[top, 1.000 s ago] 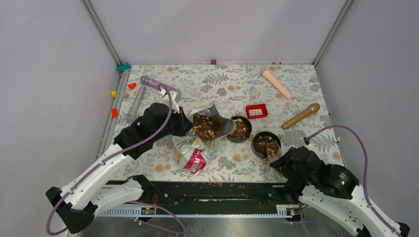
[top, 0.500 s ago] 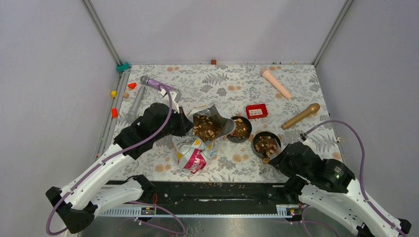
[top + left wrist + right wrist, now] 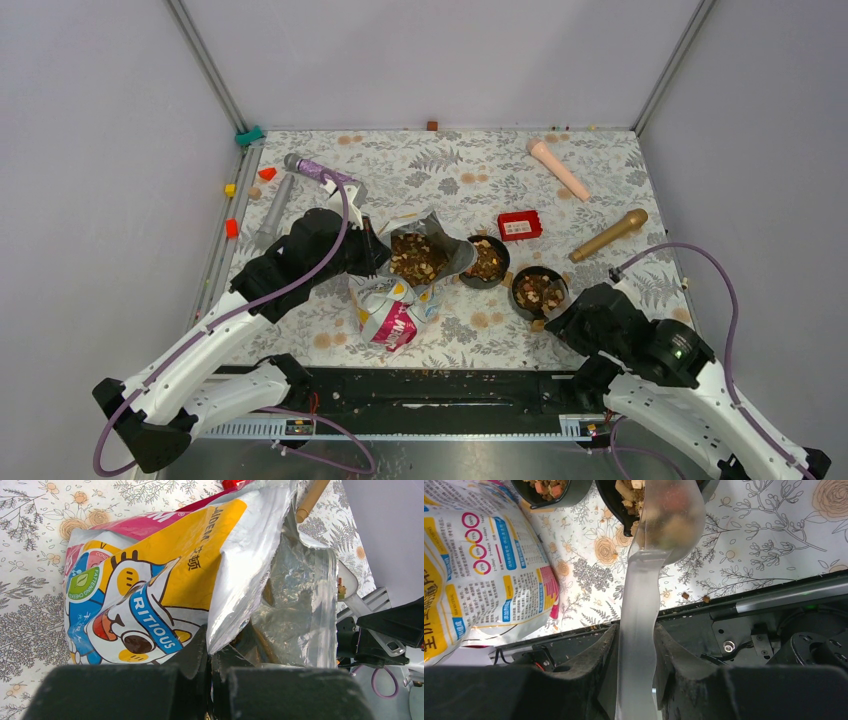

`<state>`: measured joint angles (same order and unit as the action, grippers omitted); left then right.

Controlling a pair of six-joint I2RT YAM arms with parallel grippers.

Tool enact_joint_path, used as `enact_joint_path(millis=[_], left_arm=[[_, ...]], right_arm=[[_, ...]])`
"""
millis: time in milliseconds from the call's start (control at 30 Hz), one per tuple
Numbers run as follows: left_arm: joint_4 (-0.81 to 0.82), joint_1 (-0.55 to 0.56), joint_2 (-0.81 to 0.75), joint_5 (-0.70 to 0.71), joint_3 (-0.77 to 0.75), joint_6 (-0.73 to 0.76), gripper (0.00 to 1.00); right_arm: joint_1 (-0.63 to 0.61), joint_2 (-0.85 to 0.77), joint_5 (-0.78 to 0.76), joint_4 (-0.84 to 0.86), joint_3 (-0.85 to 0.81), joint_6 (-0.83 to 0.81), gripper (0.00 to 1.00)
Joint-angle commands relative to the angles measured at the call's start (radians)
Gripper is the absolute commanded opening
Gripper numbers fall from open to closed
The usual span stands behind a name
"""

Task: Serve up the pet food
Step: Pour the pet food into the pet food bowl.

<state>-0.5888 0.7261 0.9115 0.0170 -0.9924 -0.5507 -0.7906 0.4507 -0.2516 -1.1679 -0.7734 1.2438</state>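
The left hand [image 3: 210, 655] is clamping fully closed on the torn foil edge of the bag [image 3: 165, 575], which is lying on the flowered tabletop [image 3: 450, 170] at the centre of the overhead view with its mouth gaping upward. The pet food [image 3: 418, 257] is showing as a brown heap inside that open mouth. More of it is sitting in the two dark bowls just to the right of the bag. The left bowl [image 3: 467, 272] is touching the bag's edge, and the right bowl [image 3: 516, 300] is standing just beside it, lower in the frame.

The right hand [image 3: 636, 645] is gripping the handle of a clear scoop [image 3: 644, 580], with its fingers partly closed and pressing on both sides of the handle. The cup of the scoop is carrying a few pieces of pet food and is hanging over the near rim of the right bowl, at the top of the right wrist view.

A red box [image 3: 519, 225] is lying just above the bowls, and a gold stick [image 3: 608, 235] is lying to its right.
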Motion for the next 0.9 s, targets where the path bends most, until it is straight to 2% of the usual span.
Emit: enact_joint_path(millis=[0, 500, 867], left_arm=[[0.042, 0.006, -0.002, -0.056, -0.023, -0.014, 0.00], [0.042, 0.006, -0.008, -0.052, -0.024, -0.012, 0.00], [0.043, 0.006, -0.010, -0.052, -0.026, -0.011, 0.00]], right_arm=[[0.030, 0.046, -0.011, 0.018, -0.041, -0.050, 0.00], [0.184, 0.150, 0.139, 0.077, -0.043, -0.173, 0.00], [0.216, 0.226, 0.149, 0.047, -0.095, -0.255, 0.00]])
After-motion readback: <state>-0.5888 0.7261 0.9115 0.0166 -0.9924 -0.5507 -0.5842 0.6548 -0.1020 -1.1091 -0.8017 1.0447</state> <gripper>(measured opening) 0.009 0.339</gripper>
